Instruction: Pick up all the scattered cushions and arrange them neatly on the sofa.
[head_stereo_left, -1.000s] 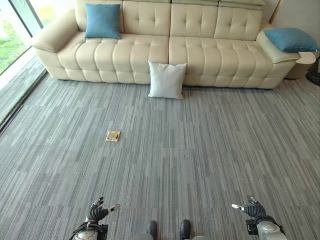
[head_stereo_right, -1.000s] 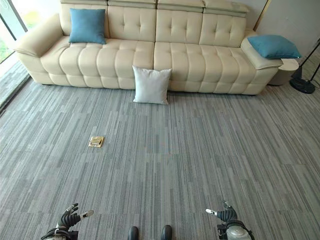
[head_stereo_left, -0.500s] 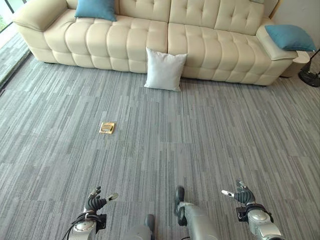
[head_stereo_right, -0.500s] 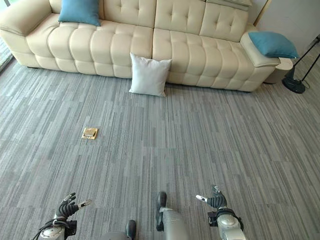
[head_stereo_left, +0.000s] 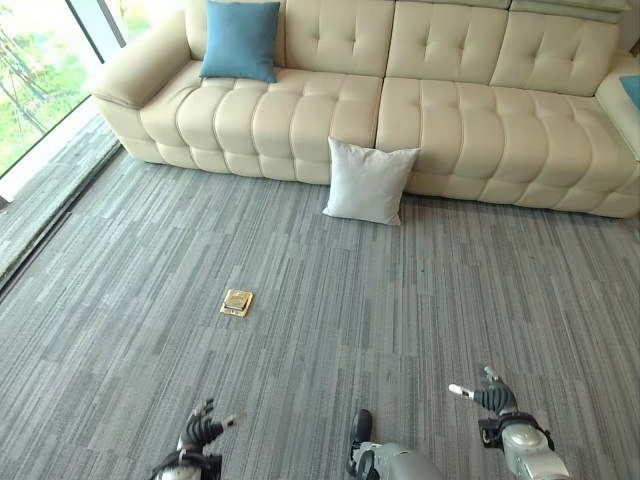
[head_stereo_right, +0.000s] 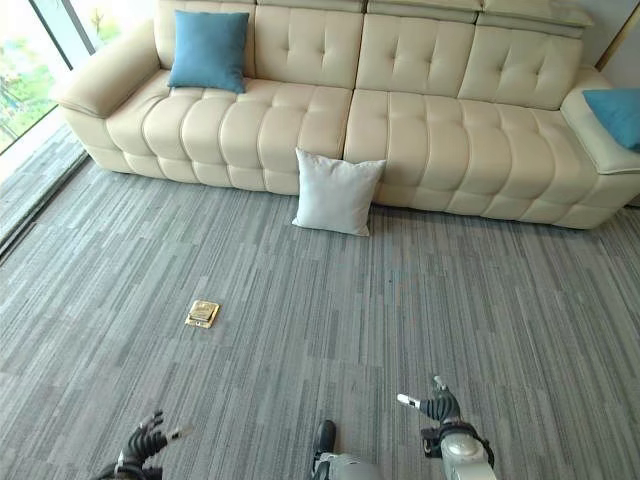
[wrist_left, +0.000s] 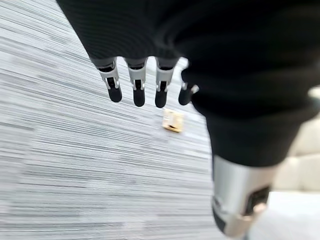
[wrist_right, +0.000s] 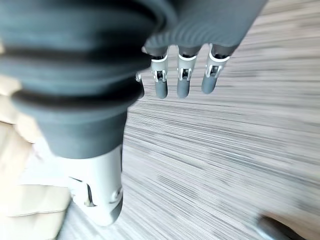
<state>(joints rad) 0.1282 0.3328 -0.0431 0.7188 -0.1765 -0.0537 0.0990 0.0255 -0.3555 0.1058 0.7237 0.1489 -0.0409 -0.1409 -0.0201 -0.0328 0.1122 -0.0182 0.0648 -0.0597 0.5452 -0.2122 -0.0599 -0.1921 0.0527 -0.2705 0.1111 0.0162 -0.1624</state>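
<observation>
A white square fabric cushion (head_stereo_right: 337, 191) stands on the grey striped carpet (head_stereo_right: 480, 300), mid-frame, leaning against the front of the cream tufted leather sofa (head_stereo_right: 420, 120). A blue square cushion (head_stereo_right: 208, 50) rests on the seat at upper left, another blue cushion (head_stereo_right: 615, 112) on the armrest at right. A small brass floor plate (head_stereo_right: 202, 313) lies left of centre. Left hand (head_stereo_left: 200, 431) and right hand (head_stereo_right: 437, 405) hang low, fingers loosely spread, holding nothing.
</observation>
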